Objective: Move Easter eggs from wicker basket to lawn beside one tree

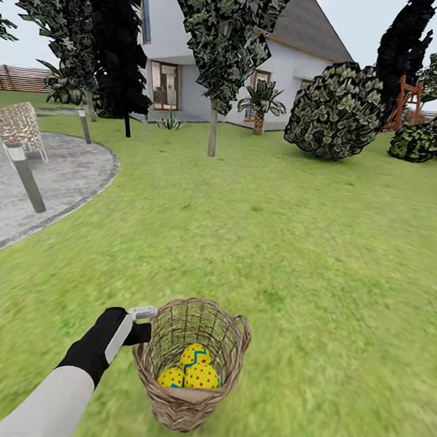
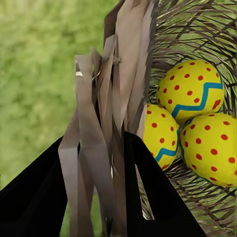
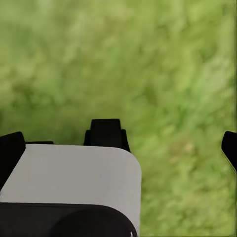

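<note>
The left gripper (image 2: pixel 101 168) was pinched on the rim of the wicker basket (image 1: pixel 186 397), one dark finger outside the weave and one inside, with the flat strands of the wall squeezed between them. In the head view that gripper (image 1: pixel 141 325) sat at the basket's left rim, the arm reaching in from below. The right gripper (image 3: pixel 118 143) hung over bare grass; two dark finger tips showed well apart, so it read as spread and empty.

All three Easter eggs (image 1: pixel 190 369) lay in the bottom of the basket, touching one another — two side by side nearest the robot, the third just behind them. None had been taken out.

The basket looked light and springy, likely to tip or slide if pulled by one rim. The eggs looked hard, smooth and round, so probably slippery; a grip across the widest middle of an egg, coming straight down through the open mouth, would seem safest, starting with the rear egg, which sat highest.

Beyond the basket the lawn (image 1: pixel 297 240) stretched away. Well past it stood a tree (image 1: pixel 213 129) with a pale trunk, the nearest candidate — further left of it a thin black-trunked tree (image 1: pixel 127 125), and to the basket's far left a grey paved path (image 1: pixel 41 180)
</note>
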### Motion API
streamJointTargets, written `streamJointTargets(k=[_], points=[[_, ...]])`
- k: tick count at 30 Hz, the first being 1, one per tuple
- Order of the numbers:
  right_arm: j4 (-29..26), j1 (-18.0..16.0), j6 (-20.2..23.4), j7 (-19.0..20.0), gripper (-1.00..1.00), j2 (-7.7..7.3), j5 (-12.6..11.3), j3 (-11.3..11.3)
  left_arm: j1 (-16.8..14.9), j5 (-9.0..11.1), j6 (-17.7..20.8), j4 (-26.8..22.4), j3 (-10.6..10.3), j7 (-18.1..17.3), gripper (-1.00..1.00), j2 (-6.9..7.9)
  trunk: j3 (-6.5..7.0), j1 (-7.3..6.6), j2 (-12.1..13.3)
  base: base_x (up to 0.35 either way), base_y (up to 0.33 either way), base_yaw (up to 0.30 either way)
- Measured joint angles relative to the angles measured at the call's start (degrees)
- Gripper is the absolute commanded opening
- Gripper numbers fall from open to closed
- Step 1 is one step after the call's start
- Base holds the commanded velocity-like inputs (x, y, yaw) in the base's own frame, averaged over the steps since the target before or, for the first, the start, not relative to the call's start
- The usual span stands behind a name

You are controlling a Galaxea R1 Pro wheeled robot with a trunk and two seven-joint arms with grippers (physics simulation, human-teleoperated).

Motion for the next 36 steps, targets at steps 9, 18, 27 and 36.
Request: streamJointTargets(k=[9,18,27,36], points=[[0.0,0.0,0.0,0.0,1.00,0.16,0.1,0.0,0.0,0.2,0.0,0.0,0.0,0.0,-1.00,0.00,0.00,0.00,0.0,0.318,0.000,0.039],[0.1,0.0,-0.5,0.6,1.00,-0.02,0.6,0.2,0.0,0.4,0.0,-0.1,0.0,0.0,-1.00,0.75,0.00,0.00,0.0,0.318,0.000,0.127],[0.1,0.0,-2.4,0.7,1.00,0.30,0.7,0.2,0.0,-0.2,0.1,0.0,0.0,0.0,-1.00,0.89,0.00,0.00,0.0,0.318,0.000,0.000],[0.1,0.0,-2.4,0.7,1.00,0.31,0.7,0.2,0.0,0.0,0.0,0.0,0.1,0.0,-1.00,1.00,0.00,0.00,0.0,0.318,0.000,0.000]])
